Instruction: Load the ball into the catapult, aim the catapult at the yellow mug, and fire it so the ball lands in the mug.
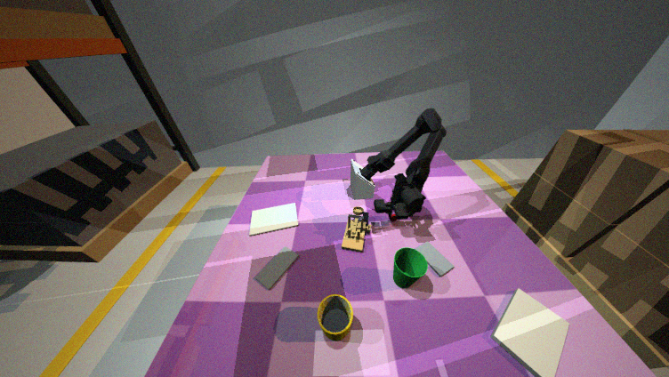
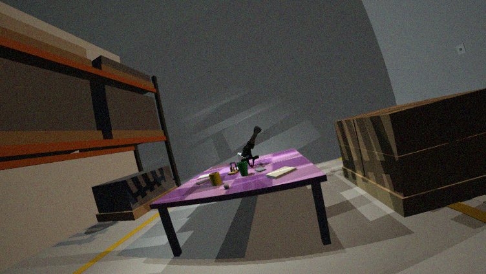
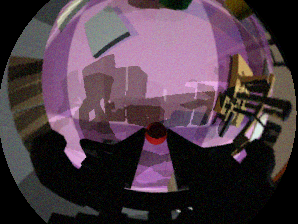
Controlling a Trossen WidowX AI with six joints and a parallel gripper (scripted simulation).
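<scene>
The red ball is between my fingertips, mostly hidden by the gripper in the top and exterior views. My gripper is shut on it, low over the table; I cannot tell whether the ball touches the table. The wooden catapult stands on the table, left of the gripper in the top view and at the right in the wrist view. The yellow mug stands upright toward the table's near edge, its opening up.
A green cup stands between the catapult and the near right side. A grey slab lies behind it. A pale wedge-shaped object is behind the catapult. Other flat slabs lie left and near right. A small grey ball is near the mug.
</scene>
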